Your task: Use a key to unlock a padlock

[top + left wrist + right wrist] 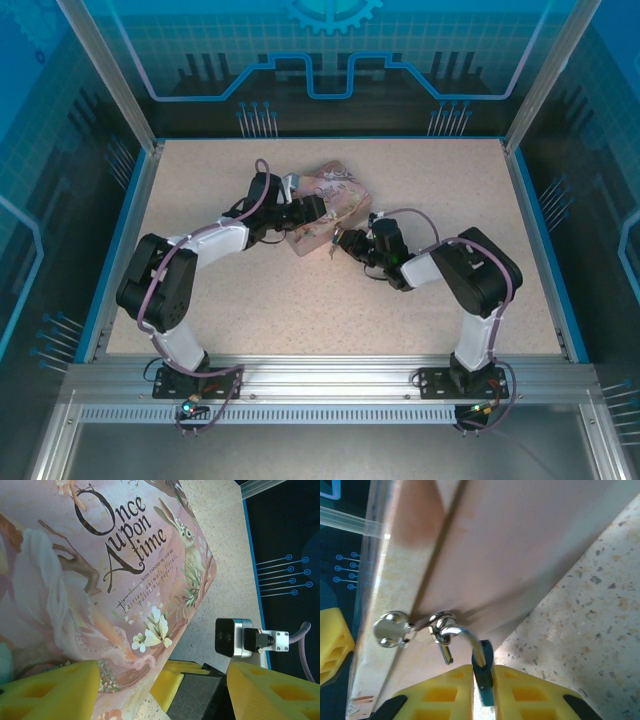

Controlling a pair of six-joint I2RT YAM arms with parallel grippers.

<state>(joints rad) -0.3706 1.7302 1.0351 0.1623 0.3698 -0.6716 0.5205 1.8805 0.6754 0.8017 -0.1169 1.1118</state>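
The tin (335, 195) sat on the surface (300, 300), the left gripper (312, 212) at its left, the right gripper (343, 240) before it. The padlock (486, 656) hung from the tin's hasp (442, 627), between the right fingers (445, 692).

Pink tin (100, 580), ahead of left gripper (160, 695): smooth sheet metal, printed illustration, soft satin sheen. Fingers (50, 690): yellow plastic, matt, moulded cutouts. Padlock (488, 652), pinched in right gripper (482, 682): blue glossy body, polished silvery shackle (465, 631). Hasp (395, 629), just above right gripper: bright shiny metal, riveted. Table (590, 630): beige speckled surface, matt, fine-grained.
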